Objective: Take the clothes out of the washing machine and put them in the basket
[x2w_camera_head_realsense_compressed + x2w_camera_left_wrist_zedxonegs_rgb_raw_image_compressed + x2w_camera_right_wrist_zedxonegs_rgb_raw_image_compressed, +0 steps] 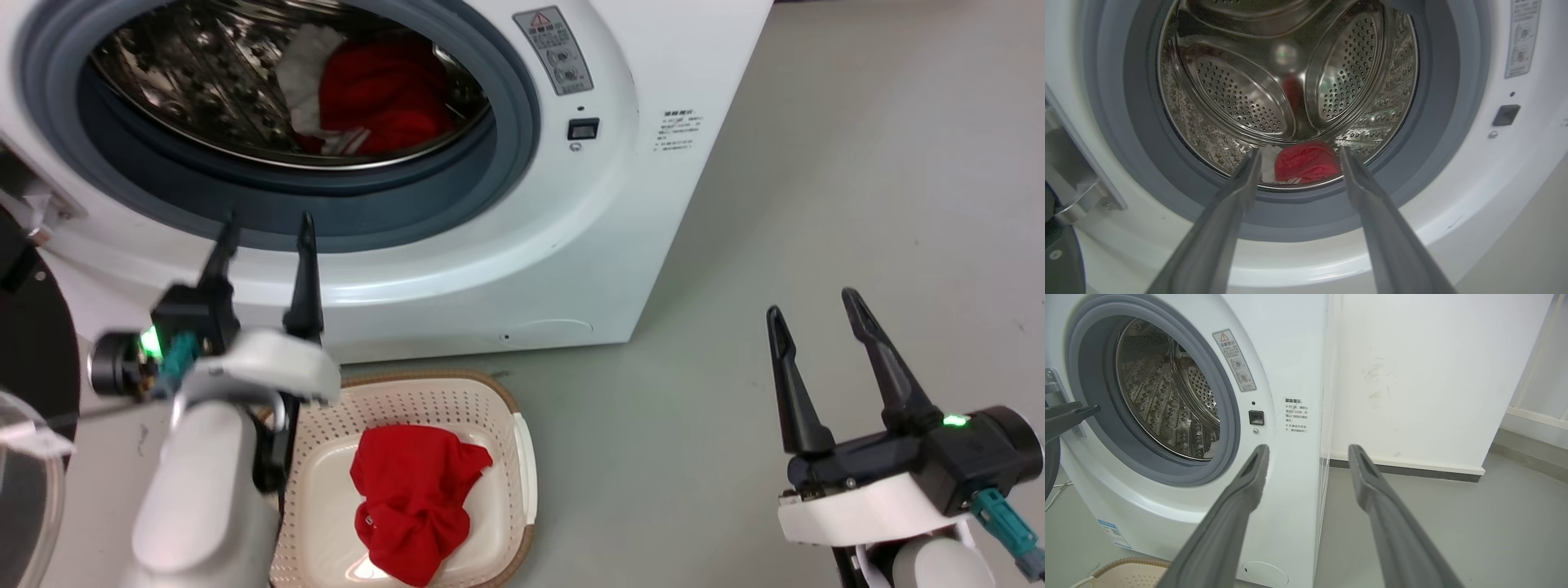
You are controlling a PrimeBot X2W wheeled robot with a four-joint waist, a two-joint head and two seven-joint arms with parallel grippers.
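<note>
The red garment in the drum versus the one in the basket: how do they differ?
The drum garment lies in the washing machine's drum, against white fabric; the basket garment lies alone in the basket. The first is not yet moved; the second is delivered. Both are crumpled and red.

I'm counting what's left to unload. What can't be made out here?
- Head view: the garment inside the washer has its lower edge hidden behind the grey ring; whether the white cloth beside it is separate is unclear.
- Head view: the left arm covers the basket's left side.
- Head view: the warning label's print is too small.
</note>
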